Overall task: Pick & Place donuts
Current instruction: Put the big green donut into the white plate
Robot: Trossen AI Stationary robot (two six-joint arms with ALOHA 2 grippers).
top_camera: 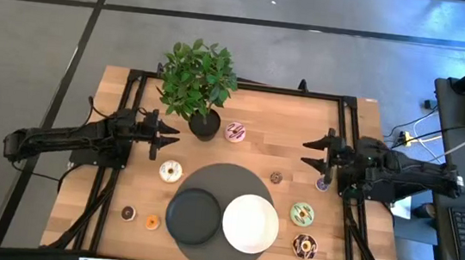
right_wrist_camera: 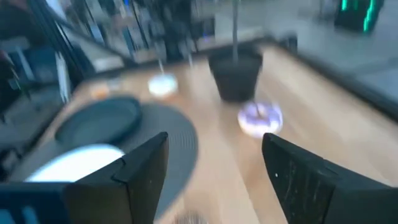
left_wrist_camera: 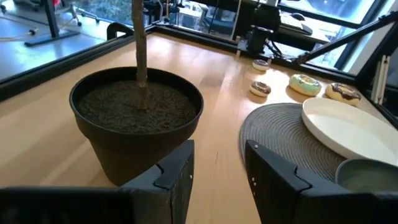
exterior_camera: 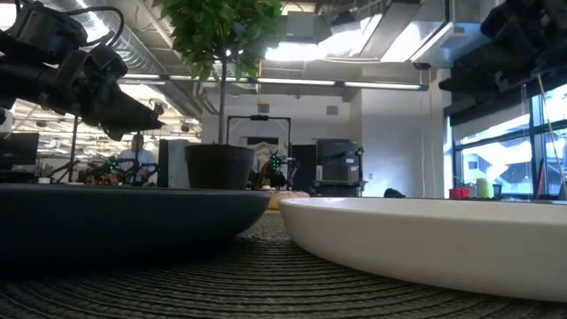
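Several toy donuts lie flat on the wooden table (top_camera: 277,117). A pink one (top_camera: 235,131) sits by the plant pot and a white one (top_camera: 171,171) left of the round mat. On the right are a green one (top_camera: 302,213) and a chocolate-sprinkled one (top_camera: 304,246). Tiny ones lie at brown (top_camera: 276,177), purple (top_camera: 322,184), brown (top_camera: 128,213) and orange (top_camera: 152,222). My left gripper (top_camera: 165,136) (left_wrist_camera: 217,155) hovers open beside the pot. My right gripper (top_camera: 306,152) (right_wrist_camera: 214,140) hovers open at the right, pointing toward the pink donut (right_wrist_camera: 260,118).
A potted plant (top_camera: 204,123) (left_wrist_camera: 137,118) stands at the middle far side, right in front of my left gripper. A grey round mat (top_camera: 227,177) near the front edge carries a black plate (top_camera: 194,215) and a white plate (top_camera: 250,223). Black frame rails (top_camera: 237,85) border the table.
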